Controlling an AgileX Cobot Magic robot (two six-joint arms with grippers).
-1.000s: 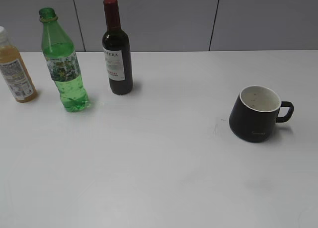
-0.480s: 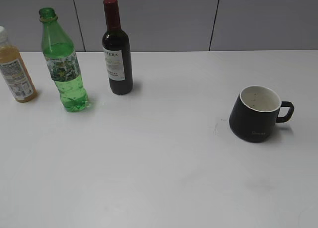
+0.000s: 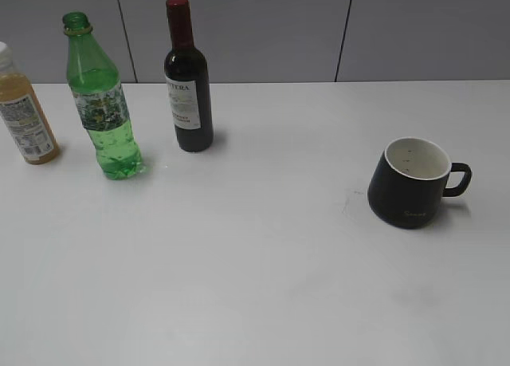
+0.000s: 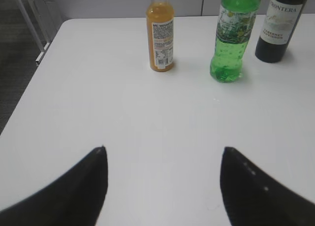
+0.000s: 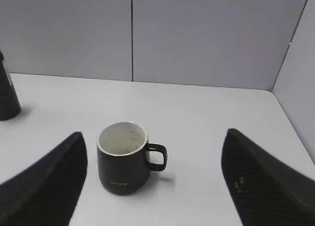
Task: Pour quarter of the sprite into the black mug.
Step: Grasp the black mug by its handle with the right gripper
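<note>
Sprite (image 3: 102,103) stands capped far left, mug (image 3: 409,183) upright at right, ready for pouring; left gripper (image 4: 162,186) and right gripper (image 5: 155,181) open, empty.

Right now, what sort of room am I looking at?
Probably an office or lab test bench, not a kitchen: a plain white table, grey partition panels behind it, and only a few drink bottles and a mug set out.

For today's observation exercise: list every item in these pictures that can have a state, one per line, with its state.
Sprite bottle: upright, capped, untouched.
Black mug: upright, empty, handle toward the right.
Wine bottle: upright, red cap on.
Juice bottle: upright, capped.
Left gripper: jaws open, empty.
Right gripper: jaws open, empty.
</note>
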